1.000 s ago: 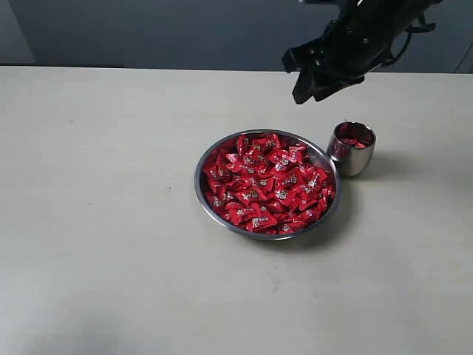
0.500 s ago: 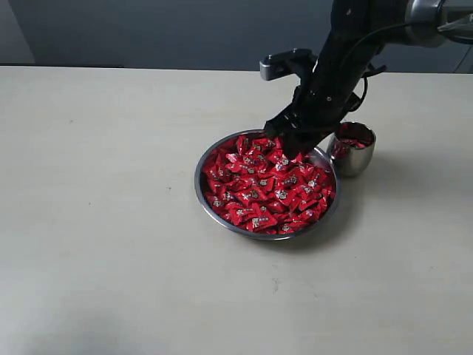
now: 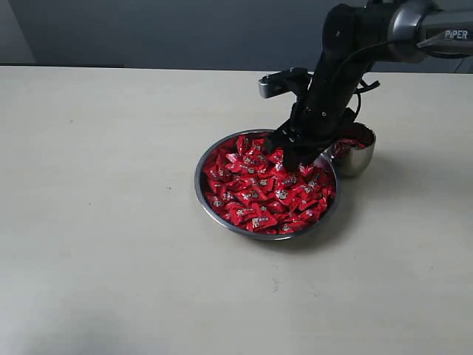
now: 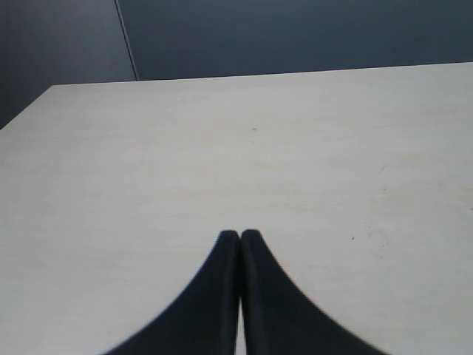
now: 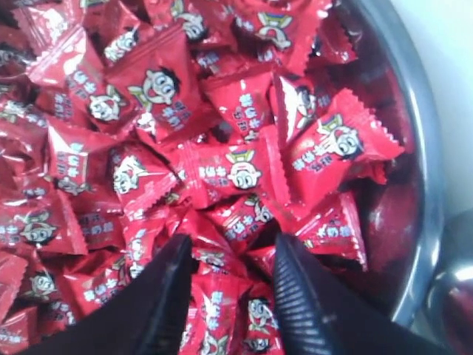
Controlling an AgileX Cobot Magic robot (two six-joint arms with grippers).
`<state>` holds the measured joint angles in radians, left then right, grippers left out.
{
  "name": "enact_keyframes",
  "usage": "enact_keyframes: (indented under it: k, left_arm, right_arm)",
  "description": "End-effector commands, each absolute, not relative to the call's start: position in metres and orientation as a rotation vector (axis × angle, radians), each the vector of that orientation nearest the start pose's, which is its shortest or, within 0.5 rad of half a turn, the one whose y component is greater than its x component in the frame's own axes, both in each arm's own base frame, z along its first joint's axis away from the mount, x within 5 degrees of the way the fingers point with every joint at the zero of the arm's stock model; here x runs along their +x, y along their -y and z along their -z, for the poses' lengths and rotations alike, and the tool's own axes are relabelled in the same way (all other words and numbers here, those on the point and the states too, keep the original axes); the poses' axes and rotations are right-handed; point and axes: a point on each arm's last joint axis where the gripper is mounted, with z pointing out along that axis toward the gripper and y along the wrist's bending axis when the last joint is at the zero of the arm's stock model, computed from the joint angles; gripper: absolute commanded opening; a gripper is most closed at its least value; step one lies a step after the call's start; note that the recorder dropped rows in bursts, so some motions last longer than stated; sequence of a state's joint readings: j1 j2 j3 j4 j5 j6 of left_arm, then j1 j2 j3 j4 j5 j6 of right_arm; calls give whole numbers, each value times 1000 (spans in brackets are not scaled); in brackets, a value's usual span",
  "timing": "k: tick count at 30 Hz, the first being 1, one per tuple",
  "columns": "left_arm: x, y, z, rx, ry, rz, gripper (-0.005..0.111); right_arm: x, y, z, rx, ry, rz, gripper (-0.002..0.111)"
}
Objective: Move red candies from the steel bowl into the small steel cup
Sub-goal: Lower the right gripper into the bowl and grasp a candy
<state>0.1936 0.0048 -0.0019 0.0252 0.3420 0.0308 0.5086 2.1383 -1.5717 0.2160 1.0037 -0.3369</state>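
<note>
Exterior view: the steel bowl [image 3: 199, 188] sits on the pale table [image 3: 103, 207], heaped with the red candies [image 3: 255, 196]. The small steel cup [image 3: 360, 159] stands just beside the bowl's far right rim, with a few red wrappers showing inside it. The right gripper [image 3: 287, 154] reaches down over the bowl on the side closest to the cup, its tips just above the top candies. In the right wrist view its two black fingers [image 5: 174, 288] are spread apart and just above the pile, with candies seen through the gap between them; none is gripped. The bowl's shiny wall curves past near them. The left wrist view shows the left gripper [image 4: 240, 238] over plain tabletop, its tips pressed together; where it is relative to the bowl cannot be told.
</note>
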Motion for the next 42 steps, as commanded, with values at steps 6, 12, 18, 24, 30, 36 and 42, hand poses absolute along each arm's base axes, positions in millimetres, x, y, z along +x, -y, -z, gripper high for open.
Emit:
enact_keyframes:
  k: [6,12,18,24,30,36,42]
  left_arm:
    - [53,-11,-183,-126,-1817,-179,0]
    - [53,-11,-183,-126,-1817,-179,0]
    - [53,-11,-183,-126,-1817,-179,0]
    - [53,-11,-183,-126,-1817,-179,0]
    - [53,-11,-183,-126,-1817,-179,0]
    - [53,-11,-183,-126,-1817,-179,0]
    - [53,-11,-183,-126,-1817,-179,0]
  right_arm:
    - [366,-221,-147,-1103,-2856,-286,37]
    - [366,-223,-147,-1092,-2853,-315,37]
    - [365,-224,-147,-1080,-2854,-333,37]
    - [365,-225,-148,-1073,-2855,-348,37]
    - [363,-226,-147,-1089,-2863,-349,37]
    - [362,-226,-147,-1100,-2874,-347,37]
    - [360,-226,-147,-1111,-2885,-348,37]
